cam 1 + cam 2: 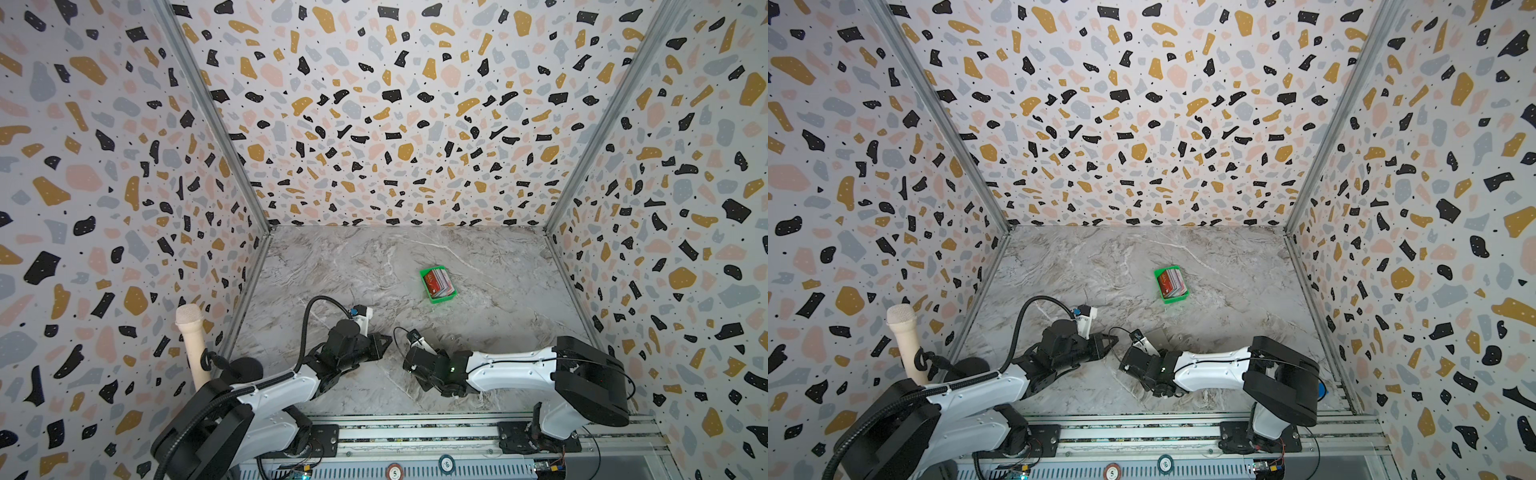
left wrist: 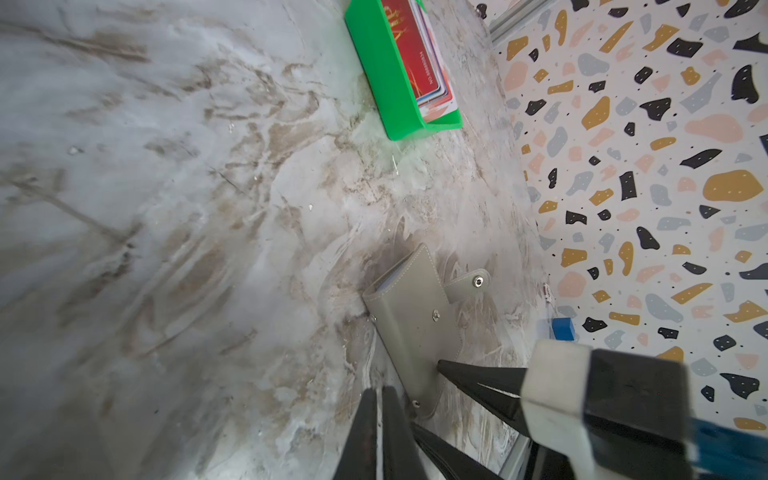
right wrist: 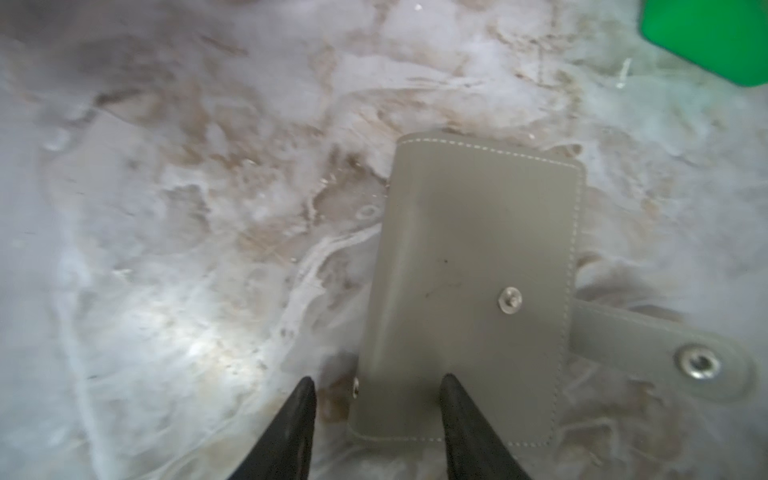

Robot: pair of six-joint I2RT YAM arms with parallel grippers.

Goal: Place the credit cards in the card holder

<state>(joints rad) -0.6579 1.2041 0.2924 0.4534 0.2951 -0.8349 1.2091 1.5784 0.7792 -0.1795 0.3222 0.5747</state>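
My right claw (image 3: 376, 380) stands apart over one end of the holder (image 3: 469, 270). One finger (image 3: 453, 399) is above the grey cover and the other (image 3: 299, 407) is above bare table (image 3: 166, 249), just beside the holder's edge. It clamps nothing. I cannot tell whether the fingertip touches the cover.

My left claw (image 2: 379, 399) is together and empty, low over the table just left of the holder (image 2: 409, 316), close to it but apart.

The holder lies flat and folded shut on the near middle of the table, between my two claws. Its strap (image 2: 467, 284) is unsnapped and lies on the table beside it. A stud (image 3: 510, 300) shows on the cover. In a top view only a grey corner of the holder (image 1: 1159, 333) shows past my right wrist.

The cards (image 1: 439, 282) (image 1: 1172, 282) stand on edge in a stack inside the green tray (image 1: 425, 286) (image 1: 1159, 286). The tray is farther off and to the right, well apart from the holder. A red card (image 2: 415, 58) faces out at the front of the stack.
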